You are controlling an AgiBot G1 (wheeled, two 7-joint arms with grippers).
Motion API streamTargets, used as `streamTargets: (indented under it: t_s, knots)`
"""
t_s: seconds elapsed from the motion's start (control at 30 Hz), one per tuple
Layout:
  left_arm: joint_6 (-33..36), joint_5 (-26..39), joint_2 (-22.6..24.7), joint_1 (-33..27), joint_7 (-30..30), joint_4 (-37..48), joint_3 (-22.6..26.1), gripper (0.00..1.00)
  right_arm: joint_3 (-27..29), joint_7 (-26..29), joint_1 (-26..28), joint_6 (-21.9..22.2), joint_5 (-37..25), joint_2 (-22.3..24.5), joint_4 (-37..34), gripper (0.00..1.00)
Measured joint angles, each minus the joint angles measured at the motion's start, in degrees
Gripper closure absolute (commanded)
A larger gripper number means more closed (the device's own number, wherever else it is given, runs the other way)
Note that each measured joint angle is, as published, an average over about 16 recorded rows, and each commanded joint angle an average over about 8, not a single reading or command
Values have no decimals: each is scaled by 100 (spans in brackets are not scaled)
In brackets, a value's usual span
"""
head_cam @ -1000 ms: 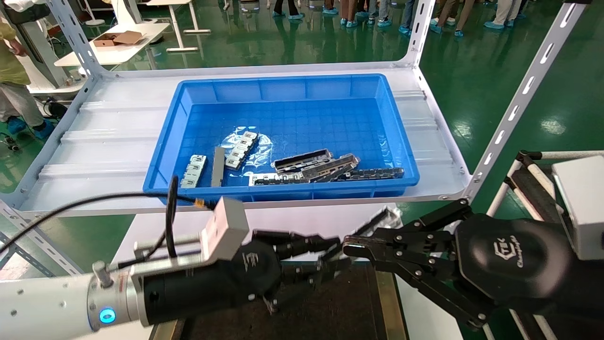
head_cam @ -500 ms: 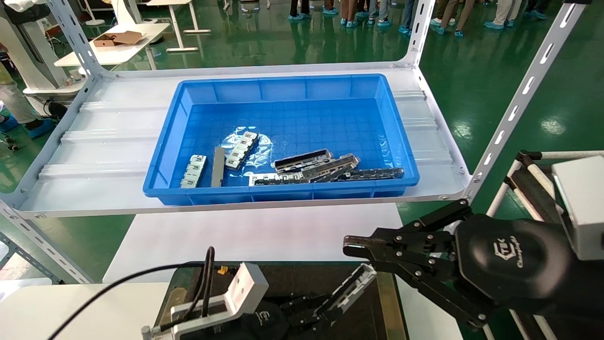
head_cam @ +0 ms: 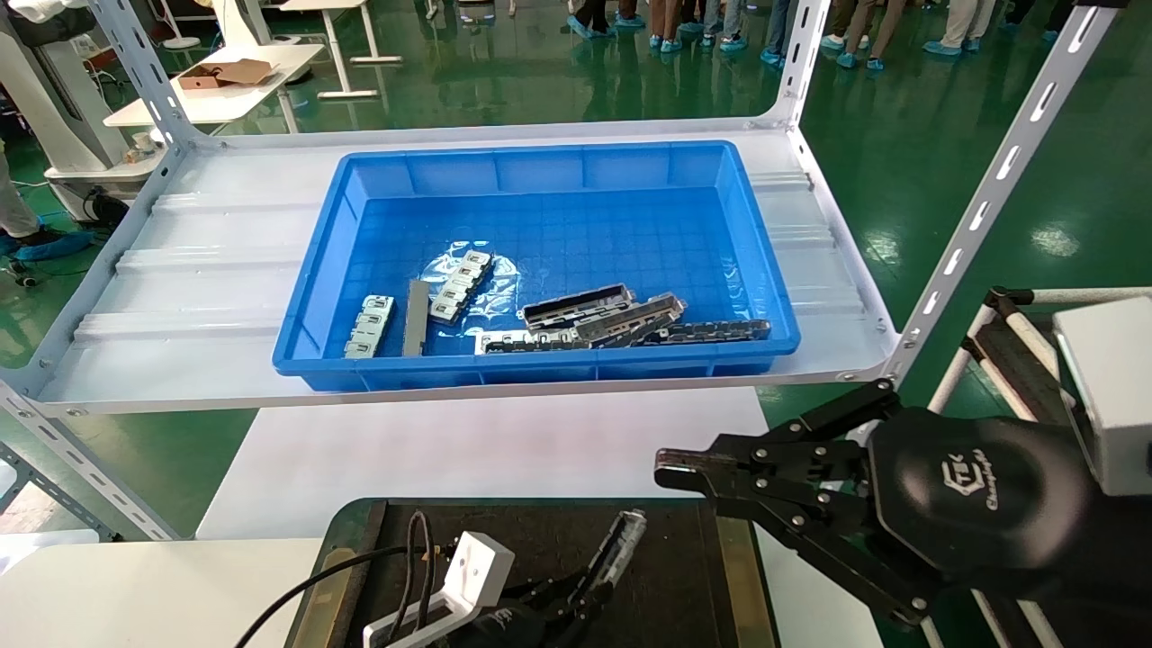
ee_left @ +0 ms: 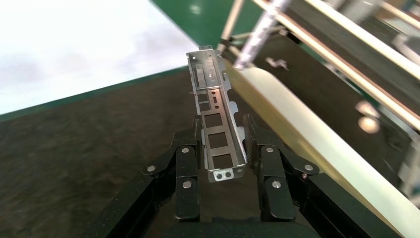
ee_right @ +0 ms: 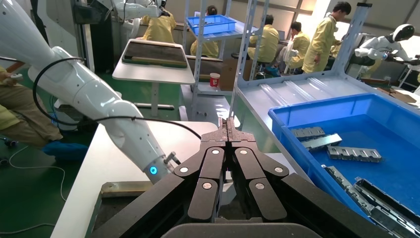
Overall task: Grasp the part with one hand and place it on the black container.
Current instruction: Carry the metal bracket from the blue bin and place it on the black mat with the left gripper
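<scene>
My left gripper [head_cam: 576, 601] is low over the black container [head_cam: 486, 540], at the near edge of the head view. It is shut on the part [head_cam: 617, 547], a long silvery channel strip with slotted sides. The part tilts up and away from the fingers. In the left wrist view the part [ee_left: 216, 116] sits between the two black fingers [ee_left: 187, 148] of the left gripper [ee_left: 222, 126], above the container's dark floor [ee_left: 74, 163] and close to its brass-coloured side strip [ee_left: 307, 124]. My right gripper [head_cam: 661, 468] is shut and empty, hovering to the right of the container.
A deep blue bin [head_cam: 540, 261] stands on the white shelf [head_cam: 180, 270]; it holds several more channel strips [head_cam: 621, 324], short segmented blocks [head_cam: 371, 326] and a flat grey bar [head_cam: 416, 317]. White slotted shelf posts [head_cam: 990, 198] rise at the right. People stand beyond the shelf.
My left arm has dropped and drawn back toward the near edge, carrying the part from somewhat lower than the right gripper down to just over the black container. The right gripper has not moved.
</scene>
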Motion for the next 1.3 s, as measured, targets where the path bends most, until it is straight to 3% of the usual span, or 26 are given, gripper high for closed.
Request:
streamTargets:
  t_s: [0.57, 1.07, 1.13, 1.17, 1.2, 1.3]
  knots:
    - [-2029, -118, 891, -30, -508, 661, 786, 100, -1, 0, 0, 0, 1, 0, 0, 100]
    - [-2994, -536, 1435, -136, -410, 1060, 1220, 99, -1, -1, 0, 1, 1, 1, 0, 100]
    - [-3051, -584, 1465, -145, -394, 1085, 1251, 88, -2, -1, 0, 1, 1, 1, 0, 99]
    - [-3075, -608, 1477, -149, -386, 1095, 1266, 78, -2, -1, 0, 1, 1, 1, 0, 95]
    - [-3096, -631, 1486, -153, -380, 1104, 1279, 65, -2, -1, 0, 1, 1, 1, 0, 87]
    - [-3146, -699, 1504, -163, -362, 1123, 1317, 28, -2, -1, 0, 1, 1, 1, 0, 50]
